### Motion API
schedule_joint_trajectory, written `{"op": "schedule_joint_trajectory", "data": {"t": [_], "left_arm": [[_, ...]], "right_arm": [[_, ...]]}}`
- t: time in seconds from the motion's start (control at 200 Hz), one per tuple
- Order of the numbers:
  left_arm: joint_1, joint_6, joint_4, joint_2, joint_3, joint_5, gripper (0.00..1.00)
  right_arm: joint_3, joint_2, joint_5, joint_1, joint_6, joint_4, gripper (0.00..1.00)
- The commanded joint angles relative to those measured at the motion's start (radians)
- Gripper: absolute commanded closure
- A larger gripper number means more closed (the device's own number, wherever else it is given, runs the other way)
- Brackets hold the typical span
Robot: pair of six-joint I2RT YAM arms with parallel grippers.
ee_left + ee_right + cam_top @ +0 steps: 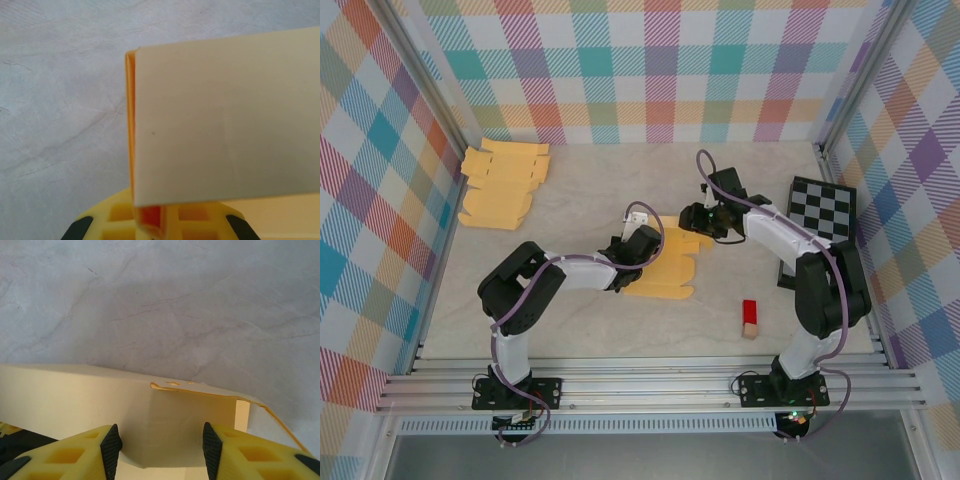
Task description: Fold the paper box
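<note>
Pinched jaws on my left gripper (150, 222) held a folded panel of the paper box (668, 272) near the middle of the table (590, 200), while my right gripper (162, 440) stood spread on either side of a raised flap. By my judgement the folding had begun: most of the sheet lay flat, with some panels folded up. The box held nothing, and spare blanks (505, 185) sat stacked at the far left.

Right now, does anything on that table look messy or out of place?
The stack of flat yellow box blanks in the far left corner is fanned out unevenly. A small red block lies alone near the right arm's base.
</note>
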Motion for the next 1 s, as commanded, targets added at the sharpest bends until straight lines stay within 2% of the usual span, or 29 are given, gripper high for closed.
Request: {"op": "schedule_joint_trajectory", "data": {"t": [0.0,0.1,0.25,0.46,0.555,0.755,0.855,0.965,0.995], "left_arm": [[0.003,0.032,-0.05,0.008,0.01,-0.014,1.0],[0.001,0.036,-0.045,0.008,0.009,-0.009,1.0],[-0.003,0.042,-0.046,0.013,0.015,-0.008,1.0],[-0.006,0.045,-0.047,0.014,0.017,-0.011,1.0],[-0.008,0.047,-0.049,0.017,0.021,-0.012,1.0],[-0.01,0.046,-0.056,0.016,0.024,-0.02,1.0],[-0.01,0.034,-0.064,0.017,0.027,-0.03,1.0],[-0.011,0.01,-0.084,0.015,0.032,-0.045,1.0],[-0.011,0.004,-0.089,0.014,0.034,-0.047,1.0]], "right_arm": [[0.025,-0.001,0.007,-0.002,-0.045,0.022,0.48],[0.051,0.024,-0.045,-0.005,-0.046,0.026,0.49],[0.043,0.045,-0.126,-0.006,0.048,0.074,0.58],[0.001,0.05,-0.196,-0.006,0.194,0.135,0.57],[-0.047,0.038,-0.217,-0.006,0.272,0.212,0.73],[-0.095,0.003,-0.145,-0.004,0.336,0.232,0.93],[-0.108,-0.002,-0.117,-0.003,0.337,0.227,1.0],[-0.124,-0.012,-0.089,-0.001,0.34,0.227,1.0],[-0.128,-0.018,-0.081,-0.001,0.34,0.226,0.93]]}}
